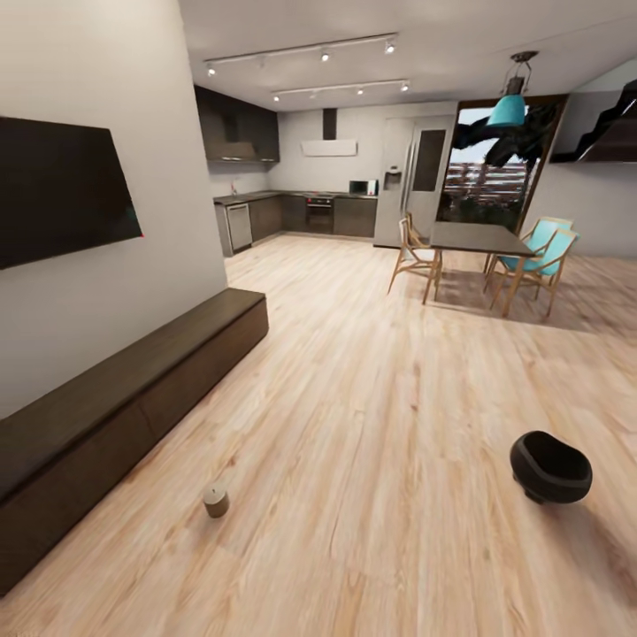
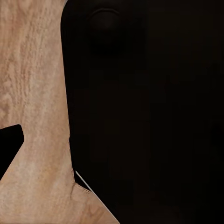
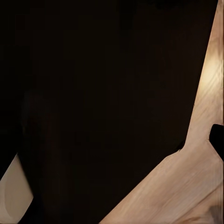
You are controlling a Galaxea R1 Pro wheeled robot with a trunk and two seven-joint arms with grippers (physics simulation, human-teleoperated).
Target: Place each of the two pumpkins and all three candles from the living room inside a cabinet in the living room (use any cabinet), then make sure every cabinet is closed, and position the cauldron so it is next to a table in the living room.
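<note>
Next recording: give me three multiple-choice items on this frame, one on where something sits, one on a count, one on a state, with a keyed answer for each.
1. Where does the candle stand?
A. on top of the cabinet
B. on the wooden floor in front of the cabinet
C. inside the cauldron

2. How many candles show in the head view?
A. one
B. two
C. three

3. How do the drawer fronts of the cabinet look?
A. one pulled out
B. all flush, none pulled out
C. all removed

Answers:
1. B, since the grey-brown stub rests on the floor planks a little out from the long dark unit.
2. A, since a single stub is visible, with the black cauldron standing apart from it on the floor to the right.
3. B, since the dark front runs unbroken and no tan interior shows.
</note>
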